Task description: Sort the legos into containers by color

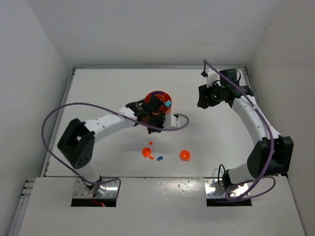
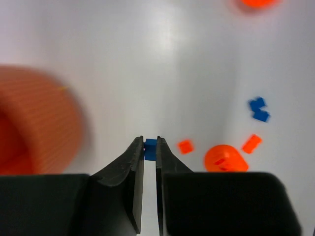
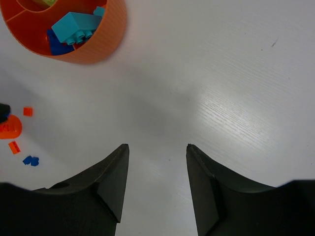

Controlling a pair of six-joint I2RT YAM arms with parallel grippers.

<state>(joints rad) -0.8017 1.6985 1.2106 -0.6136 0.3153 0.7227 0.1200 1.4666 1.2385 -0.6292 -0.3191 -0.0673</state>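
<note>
Bright, even light from above, shadows soft. Left wrist: dish [image 2: 34, 128] left of the jaws, all orange blur; blue brick [image 2: 150, 149] between them, sharper. Right wrist: crisp, pale sheen on the table [image 3: 221, 108] beyond the jaws.

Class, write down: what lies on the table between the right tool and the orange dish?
Nothing: in the right wrist view the stretch of white table between the open right tool and the orange dish is bare.
</note>
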